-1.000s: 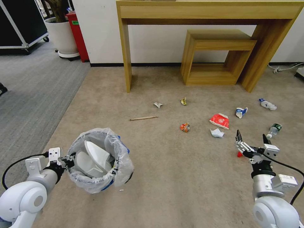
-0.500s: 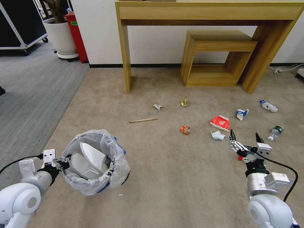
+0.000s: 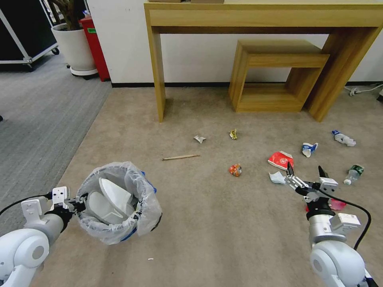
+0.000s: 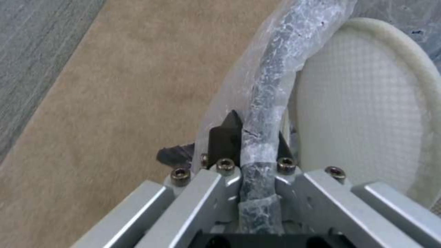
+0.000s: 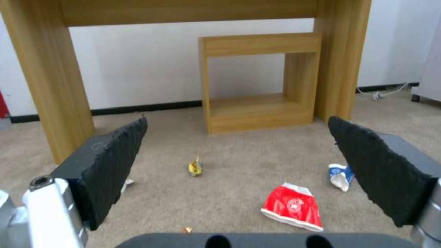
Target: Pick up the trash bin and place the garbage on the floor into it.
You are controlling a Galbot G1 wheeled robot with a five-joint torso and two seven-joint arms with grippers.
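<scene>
— Where's the trash bin (image 3: 117, 203)?
— Off the carpet at the robot's left, mouth tipped up, the left hand (image 3: 81, 199) clenched on its bagged rim, two white slippers (image 3: 113, 193) inside.
— And the right hand (image 3: 305, 175)?
— Spread wide, holding nothing. The red-white carton (image 3: 281, 159) lies flat just beyond it, the wooden stick (image 3: 180, 157) well off to the left, lying crosswise.

I seem to be in an office or lab room: beige carpet (image 3: 207, 223) meets grey carpet tile (image 3: 36, 115) on my left, a plain white wall (image 3: 199, 56) has a black skirting strip, and a wooden console table (image 3: 263, 16) stands over a smaller one (image 3: 275, 75). A potted plant (image 3: 74, 44) and a wheeled black case (image 3: 20, 32) stand far left.
</scene>
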